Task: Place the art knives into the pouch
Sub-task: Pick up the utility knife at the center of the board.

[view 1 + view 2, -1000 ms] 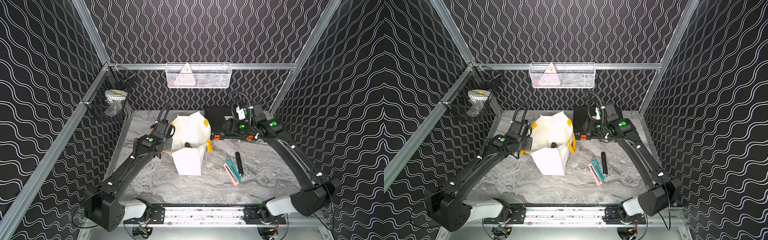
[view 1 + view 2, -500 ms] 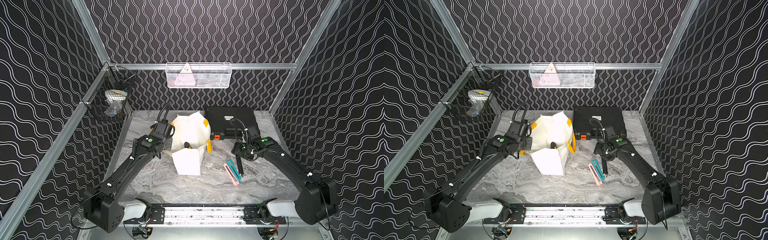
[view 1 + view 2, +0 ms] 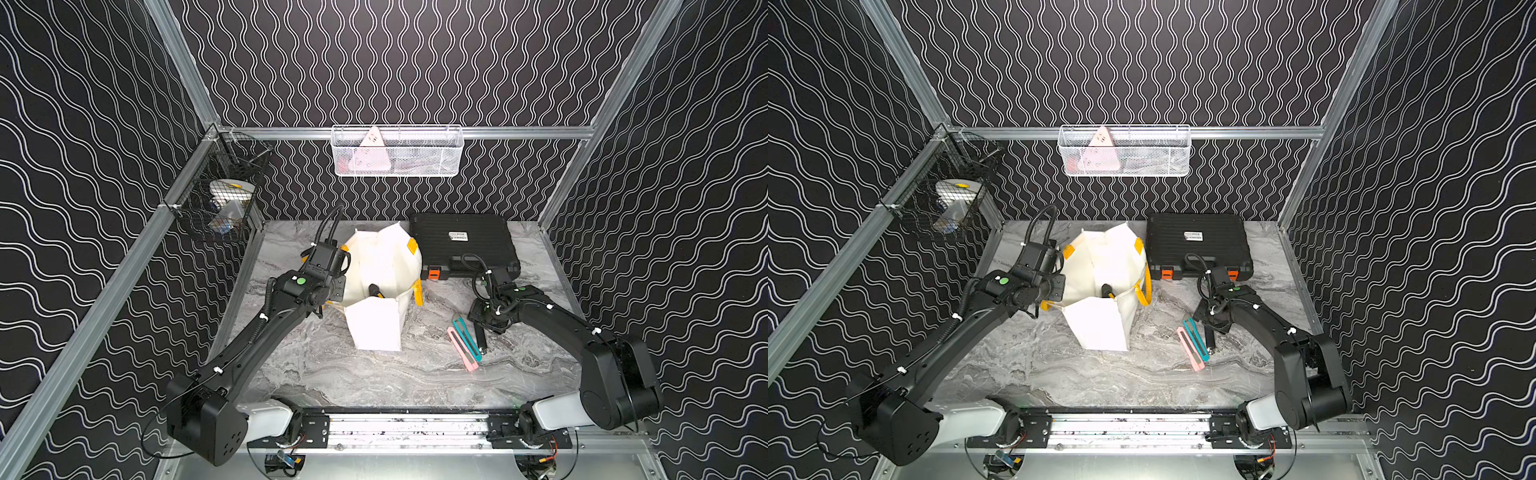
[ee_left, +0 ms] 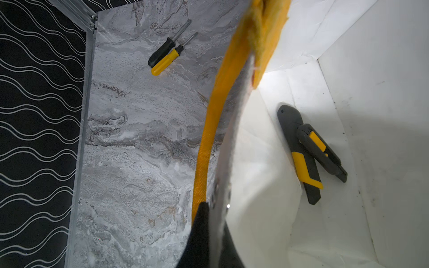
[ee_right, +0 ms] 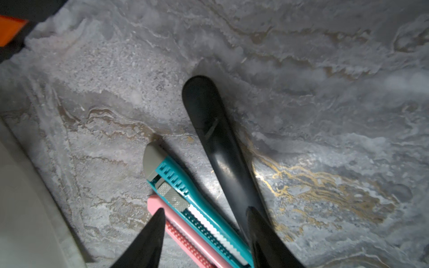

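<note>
In a top view, the pouch (image 3: 376,328) is seen upright, its rim clamped by the left gripper (image 3: 340,291). In the left wrist view, two grey-yellow knives (image 4: 299,153) are shown inside it. In the right wrist view, the jaws of the right gripper (image 5: 206,210) are held apart astride the teal art knife (image 5: 183,192), which lies beside the black art knife (image 5: 218,143) on the table (image 5: 313,92).

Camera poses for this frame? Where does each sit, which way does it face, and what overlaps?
Top views: one stereo head, high at the front, facing down toward the back wall; both arms show, left gripper and right gripper.
Left wrist: on the left arm, looks past shut jaws pinching the rim into the pouch.
Right wrist: looks down past open jaws at the table, teal knife and black knife.
Shared: top views also show pouch and knives.
</note>
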You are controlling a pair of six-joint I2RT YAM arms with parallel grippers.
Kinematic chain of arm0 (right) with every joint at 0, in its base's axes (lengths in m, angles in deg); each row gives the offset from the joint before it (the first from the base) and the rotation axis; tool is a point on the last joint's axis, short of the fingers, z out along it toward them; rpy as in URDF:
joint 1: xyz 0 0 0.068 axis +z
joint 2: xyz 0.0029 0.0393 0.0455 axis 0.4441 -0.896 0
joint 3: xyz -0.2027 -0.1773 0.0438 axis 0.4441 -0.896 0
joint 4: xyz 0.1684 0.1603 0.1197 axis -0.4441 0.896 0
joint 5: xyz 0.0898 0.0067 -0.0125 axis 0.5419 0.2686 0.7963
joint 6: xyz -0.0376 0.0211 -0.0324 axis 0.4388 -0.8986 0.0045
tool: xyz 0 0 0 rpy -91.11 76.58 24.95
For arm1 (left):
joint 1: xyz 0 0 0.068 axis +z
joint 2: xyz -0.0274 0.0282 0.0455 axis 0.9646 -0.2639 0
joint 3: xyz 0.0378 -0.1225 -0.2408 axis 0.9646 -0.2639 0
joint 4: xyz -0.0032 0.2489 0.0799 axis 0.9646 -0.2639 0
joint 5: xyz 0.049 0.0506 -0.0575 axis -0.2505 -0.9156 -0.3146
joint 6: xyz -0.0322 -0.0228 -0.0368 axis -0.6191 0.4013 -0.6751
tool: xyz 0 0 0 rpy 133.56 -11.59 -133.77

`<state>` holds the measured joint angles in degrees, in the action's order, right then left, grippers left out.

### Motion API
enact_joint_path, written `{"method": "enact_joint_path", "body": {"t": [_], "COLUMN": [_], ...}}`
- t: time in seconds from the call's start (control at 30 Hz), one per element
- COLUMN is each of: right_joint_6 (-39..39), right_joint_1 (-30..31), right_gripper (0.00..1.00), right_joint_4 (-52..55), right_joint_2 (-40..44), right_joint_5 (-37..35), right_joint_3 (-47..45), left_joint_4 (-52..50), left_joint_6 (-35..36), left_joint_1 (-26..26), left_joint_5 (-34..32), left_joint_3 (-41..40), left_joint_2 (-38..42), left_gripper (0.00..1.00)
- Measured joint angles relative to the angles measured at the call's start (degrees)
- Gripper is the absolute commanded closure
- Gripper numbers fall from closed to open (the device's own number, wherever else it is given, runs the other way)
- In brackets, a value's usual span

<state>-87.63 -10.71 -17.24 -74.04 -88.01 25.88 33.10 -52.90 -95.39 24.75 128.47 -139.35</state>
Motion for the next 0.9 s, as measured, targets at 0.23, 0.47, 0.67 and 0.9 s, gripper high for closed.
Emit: {"method": "enact_joint_path", "body": {"t": [0.23,0.47,0.67,0.9], "right_joint_6": [0.17,0.17,-0.35,-1.42], "right_joint_1": [-1.75,-2.12,-2.25,-2.38], "right_gripper": [0.42,0.41,0.39,0.38], "right_joint_4": [-1.9,-3.15,-4.79,-5.6], "right_joint_2": [-2.51,-4.46,-6.78,-8.0], "right_joint_5": [-0.17,0.09,0.09,0.0], "right_joint_3": [-1.27,-2.23,-2.34,-2.21], "left_joint_4": [0.04,0.07,0.07,0.11], "left_joint_6": [0.0,0.0,0.0,-0.02], "left_joint_1": [-0.22,-0.44,-0.66,-0.9], "left_joint_5": [-0.02,-0.04,-0.2,-0.26], "left_joint_3": [-0.09,-0.11,-0.11,-0.2], "left_joint_2": [0.04,0.09,0.13,0.13], "left_gripper": [1.0,1.0,1.0,1.0]}}
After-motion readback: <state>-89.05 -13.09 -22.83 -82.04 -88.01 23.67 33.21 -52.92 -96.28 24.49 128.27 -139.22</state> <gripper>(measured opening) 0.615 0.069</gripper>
